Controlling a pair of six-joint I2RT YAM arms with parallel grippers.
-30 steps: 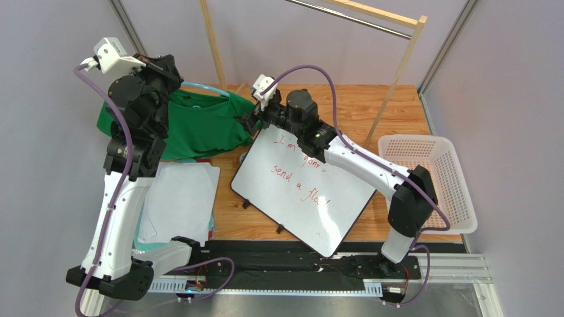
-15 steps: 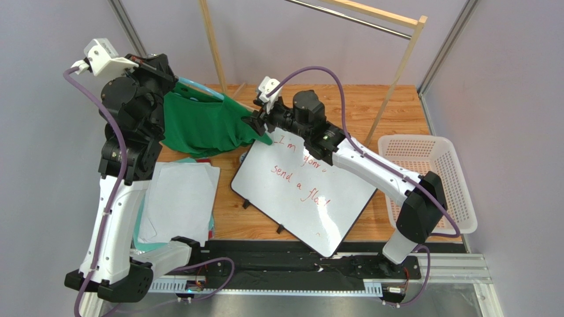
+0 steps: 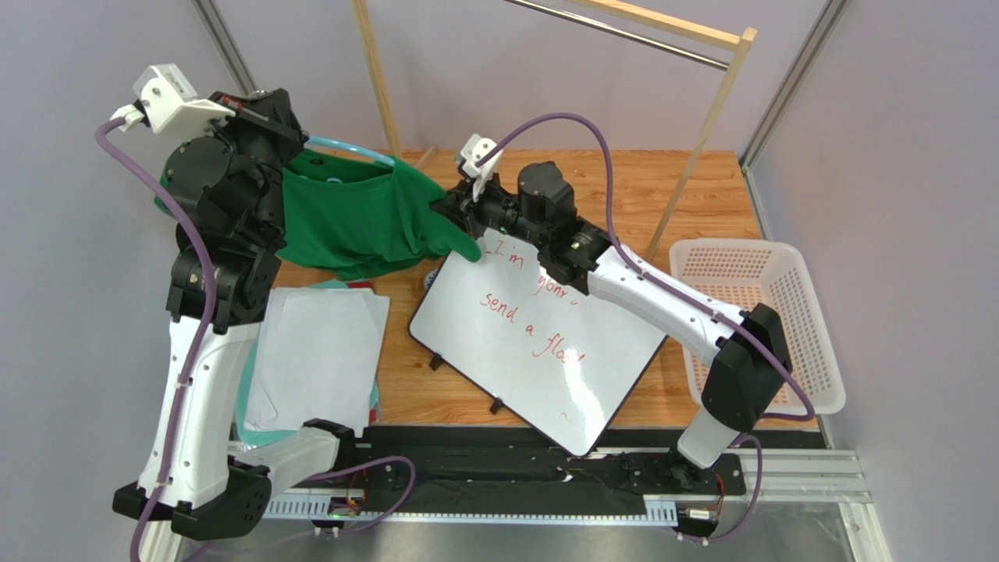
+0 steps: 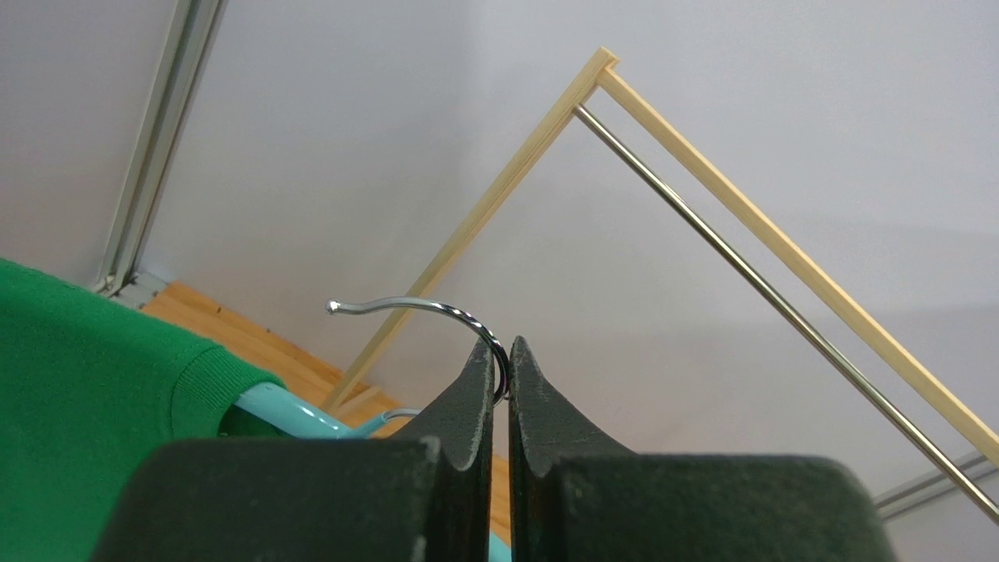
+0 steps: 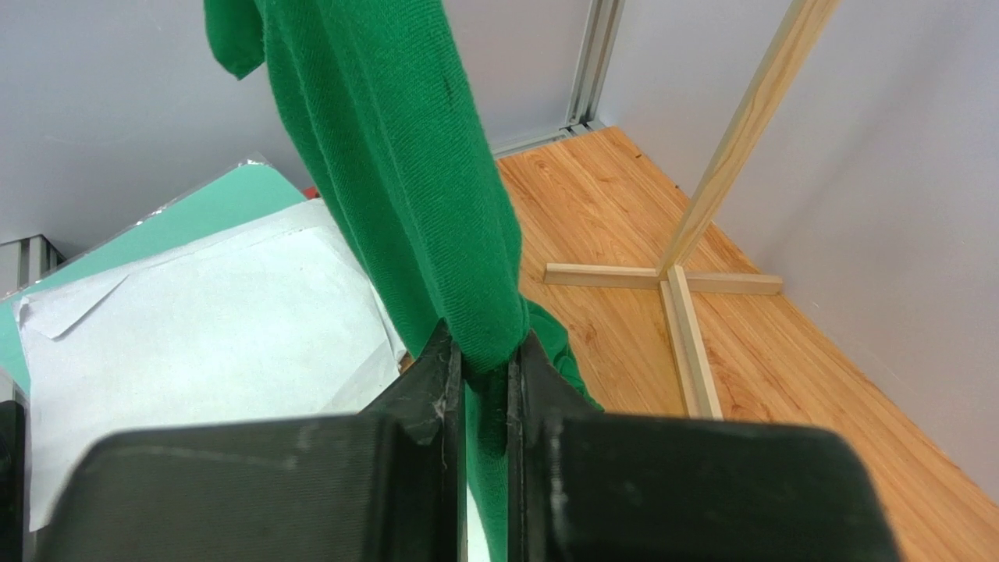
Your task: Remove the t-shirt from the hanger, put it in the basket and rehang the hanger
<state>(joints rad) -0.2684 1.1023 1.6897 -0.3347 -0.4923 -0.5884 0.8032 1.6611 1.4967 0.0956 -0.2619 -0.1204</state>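
Nearest you, low in the overhead view, a stack of paper sheets (image 3: 317, 351) lies at lower left, white over teal and too overlapped to count. One whiteboard (image 3: 539, 340) sits in the centre and one white basket (image 3: 821, 357) at right, all on the table (image 3: 657, 193).

Further up the frame your two arms meet the work. The right gripper (image 5: 481, 351) is clamped on a fold of the one t-shirt (image 3: 358, 217), just left of the whiteboard's top corner. The green knit bunches between its fingers and runs upward out of the wrist view.

The shirt spreads across the upper left of the overhead frame, lifted between the two grippers. Whether its lower edge touches the table you cannot tell. It looks light and limp: it will stretch and sag, not slide as one piece, so take hold at a hem or shoulder and draw it along the hanger arm.

Beyond it, the left gripper (image 4: 507, 363) is pinched tight on the grey metal hook (image 4: 410, 307) of the single hanger (image 4: 287, 412). The collar sits over the blue bar at lower left of the wrist view. That hanger is thin and likely to swivel on so small a grip.

Farthest back stands one wooden rack (image 3: 711, 129).
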